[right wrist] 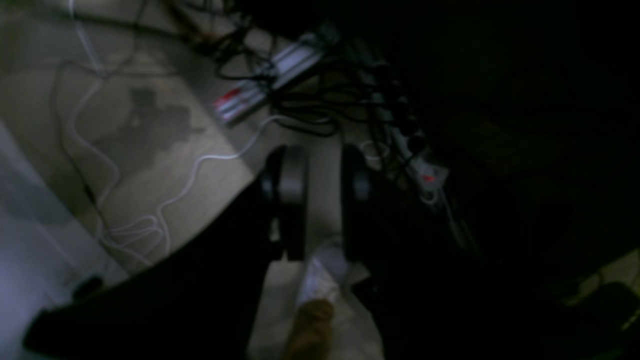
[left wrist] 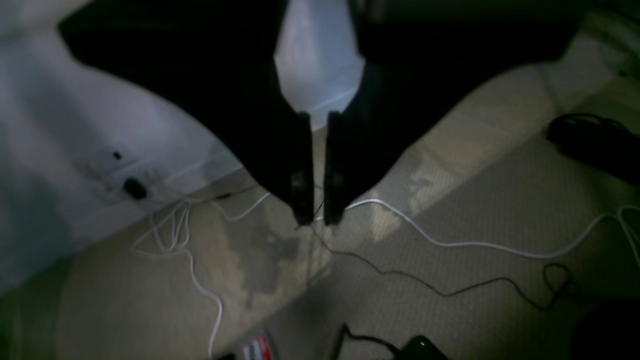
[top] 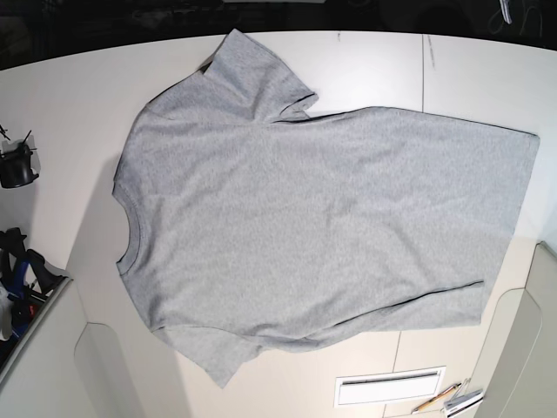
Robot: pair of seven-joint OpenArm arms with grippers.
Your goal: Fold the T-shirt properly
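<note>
One T-shirt (top: 322,218) lies spread flat on the white counter (top: 70,96), well apart from either pincer, neither of which shows in the base view. It is a soft, light heather-grey knit, plain side up, with a ribbed crew neck at the view's left, two short sleeves pointing to the top and bottom edges, and the straight hem at the right; a few shallow creases run along the lower part of the body. Two pincers appear, each only in its own wrist view, and both are dark, blunt, wedge-shaped fingers hanging over a pale, finely woven carpet (left wrist: 450,210) rather than over the shirt. The left pincer (left wrist: 318,220) has its two tips nearly pressed together, a thin slit between them, holding nothing. Beneath and beyond it a white cable (left wrist: 450,244) and a thin black cable (left wrist: 425,285) snake across the floor. The right pincer (right wrist: 322,165) stands slightly spread, a clear strip of floor showing between its fingers, nothing pinched. Past its tips lies a tangle of black cords beside a long white power strip (right wrist: 270,82); that view is dim and blurred.
</note>
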